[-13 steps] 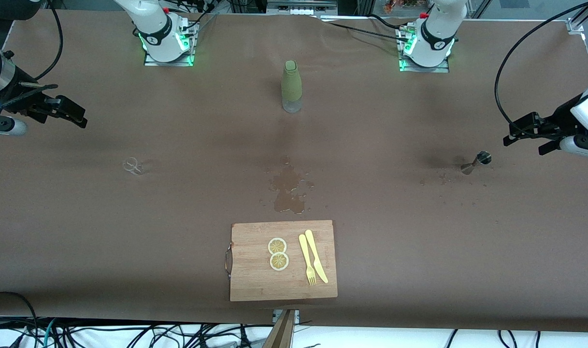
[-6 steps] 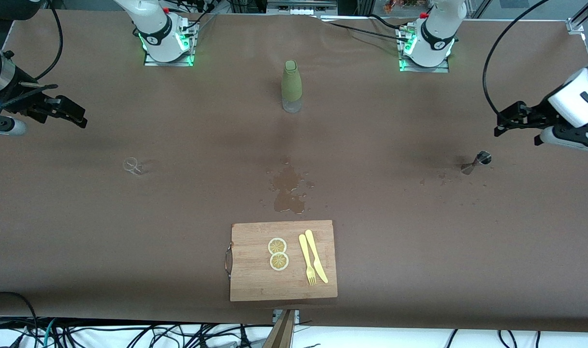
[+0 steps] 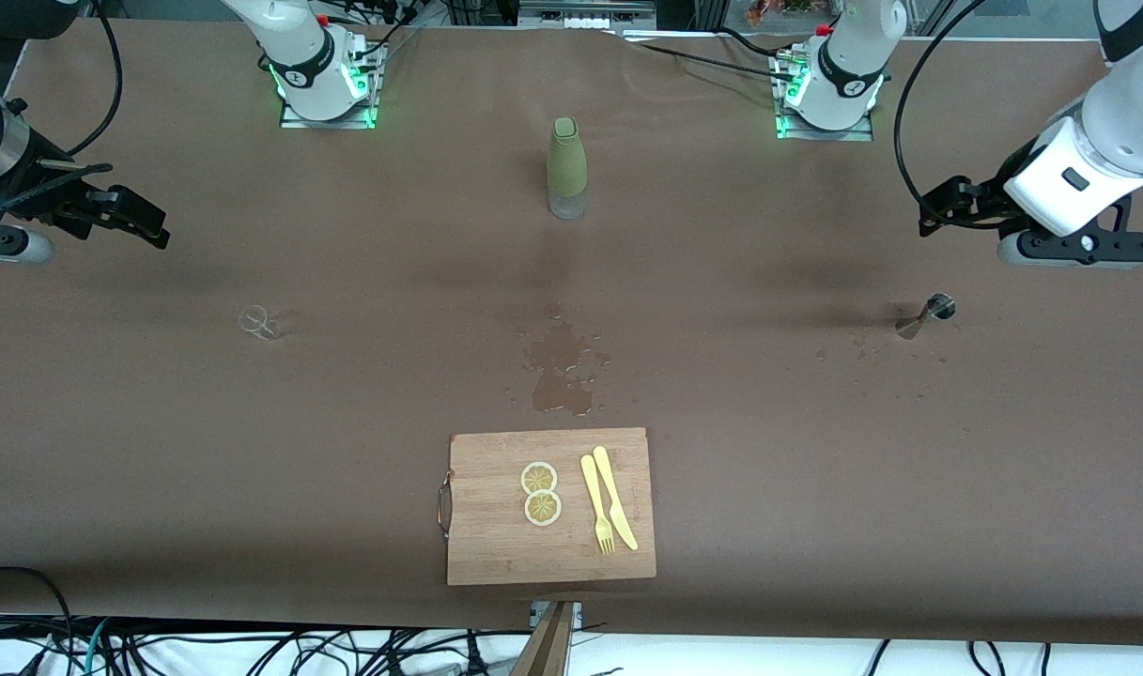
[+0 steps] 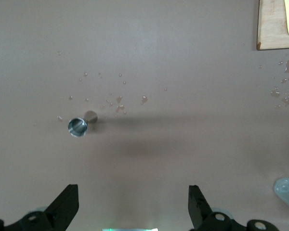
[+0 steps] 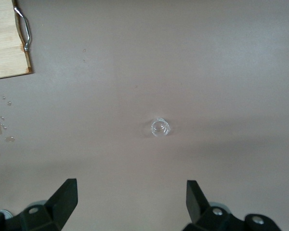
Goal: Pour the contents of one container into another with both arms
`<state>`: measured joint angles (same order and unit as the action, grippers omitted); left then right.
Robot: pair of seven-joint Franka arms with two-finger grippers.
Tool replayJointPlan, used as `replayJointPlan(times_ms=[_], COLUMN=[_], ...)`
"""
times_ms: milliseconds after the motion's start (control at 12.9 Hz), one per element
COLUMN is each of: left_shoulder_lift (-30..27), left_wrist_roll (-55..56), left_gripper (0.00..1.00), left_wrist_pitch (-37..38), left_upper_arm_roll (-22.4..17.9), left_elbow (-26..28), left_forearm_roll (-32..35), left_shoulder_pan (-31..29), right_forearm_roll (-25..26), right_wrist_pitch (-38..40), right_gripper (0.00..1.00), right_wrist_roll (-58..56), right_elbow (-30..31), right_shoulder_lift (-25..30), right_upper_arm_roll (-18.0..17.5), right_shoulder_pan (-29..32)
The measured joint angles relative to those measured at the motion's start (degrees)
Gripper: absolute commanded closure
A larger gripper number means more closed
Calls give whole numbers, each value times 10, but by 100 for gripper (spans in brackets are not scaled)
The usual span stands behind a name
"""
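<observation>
Both arms (image 3: 1097, 160) cut off by the front view's edges, cutting board (image 4: 278, 24) cropped in both wrist views, bottle (image 4: 288, 188) clipped at the left wrist view's edge, small glass's (image 3: 259, 322) contents too faint to be judged

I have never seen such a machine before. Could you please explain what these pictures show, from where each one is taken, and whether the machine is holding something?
These are two white robot arms bolted to a brown table. The wide picture comes from a high camera facing them; the other two come from cameras on the arms' wrists, looking down at the table.

The left gripper is up over the left arm's end of the table, open and empty, with a small metal jigger standing on the table nearby. The right gripper waits over the right arm's end, also open and empty, with a small clear glass nearer the camera.

Between the bases stands a green-sleeved bottle. Nearer the camera is a wet spill, then a wooden cutting board bearing two lemon slices, a yellow fork and a yellow knife.

Nothing is held.
</observation>
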<state>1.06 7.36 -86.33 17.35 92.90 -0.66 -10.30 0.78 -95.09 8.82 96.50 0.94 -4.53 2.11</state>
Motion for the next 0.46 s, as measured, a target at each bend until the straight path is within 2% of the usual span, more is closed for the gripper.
replayJointPlan(times_ms=[464], left_shoulder_lift=[-5], left_wrist_roll=[-52], left_gripper=[0], left_wrist_pitch=[12], left_upper_arm_roll=[-10], left_elbow=[-4], left_forearm_roll=[14], left_shoulder_pan=[-34], right_forearm_roll=[0], right_wrist_pitch=[0], right_gripper=[0], right_wrist_roll=[0], right_elbow=[0], right_shoulder_lift=[0], right_upper_arm_roll=[0], right_shoulder_pan=[0])
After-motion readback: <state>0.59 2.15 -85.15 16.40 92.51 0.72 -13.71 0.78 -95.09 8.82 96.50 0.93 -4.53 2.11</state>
